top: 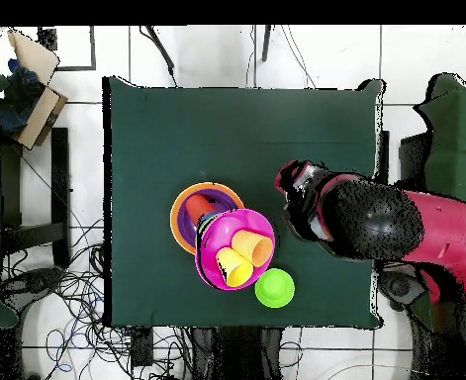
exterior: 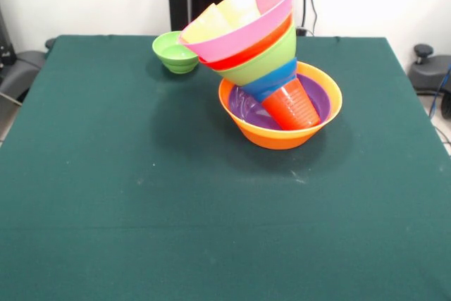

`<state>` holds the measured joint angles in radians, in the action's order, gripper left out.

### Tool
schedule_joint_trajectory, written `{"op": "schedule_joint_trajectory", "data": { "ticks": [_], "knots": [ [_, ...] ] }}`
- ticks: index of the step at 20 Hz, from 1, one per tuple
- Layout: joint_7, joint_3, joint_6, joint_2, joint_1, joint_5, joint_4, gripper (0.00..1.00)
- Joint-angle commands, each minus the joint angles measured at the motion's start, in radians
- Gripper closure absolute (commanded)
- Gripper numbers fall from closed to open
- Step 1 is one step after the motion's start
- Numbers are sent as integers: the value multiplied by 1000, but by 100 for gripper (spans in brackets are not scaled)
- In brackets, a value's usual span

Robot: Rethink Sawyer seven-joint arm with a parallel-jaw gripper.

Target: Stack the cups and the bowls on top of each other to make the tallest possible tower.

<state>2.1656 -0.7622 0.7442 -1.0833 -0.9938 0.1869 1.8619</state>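
Tower (exterior: pixel 271 68): you see it leaning toward the small green bowl, based in the large orange bowl (exterior: pixel 282 135).
Orange bowl contents: the shallow purple bowl (exterior: pixel 246 107), with a red-orange cup (exterior: pixel 290 107) tilted in it.
Upper stack: blue, green, red-orange, then the large pink bowl (exterior: pixel 243 33).
Pink bowl contents: two yellow cups (top: pixel 244 255).
Small green bowl (exterior: pixel 175 53): just beside the tower, on the table (exterior: pixel 106 174).
Arm (top: pixel 375 223): beside the tower; you cannot tell the gripper's state.

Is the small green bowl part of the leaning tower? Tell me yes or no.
No: in the front view the small green bowl sits by itself on the table, beside the tower rather than stacked in it.
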Motion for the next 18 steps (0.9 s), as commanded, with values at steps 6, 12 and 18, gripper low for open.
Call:
{"op": "schedule_joint_trajectory", "data": {
  "ticks": [6,12,18],
  "knots": [
    [136,240,207,40,152,127,-88,0],
    [67,277,98,74,133,136,-40,0],
    [22,296,24,98,111,155,-4,0]
  ]
}}
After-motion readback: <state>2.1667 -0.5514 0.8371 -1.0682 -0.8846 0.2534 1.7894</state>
